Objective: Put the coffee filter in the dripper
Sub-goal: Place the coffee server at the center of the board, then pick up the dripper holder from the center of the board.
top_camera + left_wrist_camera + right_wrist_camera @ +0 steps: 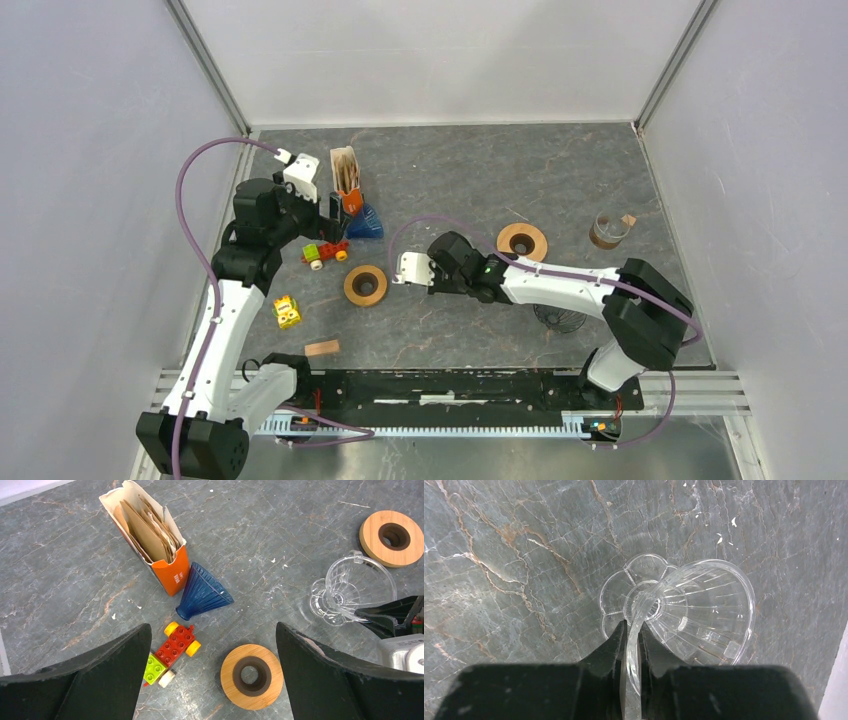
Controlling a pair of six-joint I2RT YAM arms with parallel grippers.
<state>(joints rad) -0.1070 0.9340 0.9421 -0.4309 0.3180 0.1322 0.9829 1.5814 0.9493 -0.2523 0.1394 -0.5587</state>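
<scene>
Right gripper [631, 630] clamped on the rim of the clear dripper [704, 610], which is upright near the middle of the worktop [499, 555]; whether it touches the surface is unclear. Left gripper [212, 630], fingers wide apart, hovers over the coffee filters [150, 530], upright in their box [172, 575] toward the far left corner, with a blue dripper [202, 592] lying against it.
</scene>
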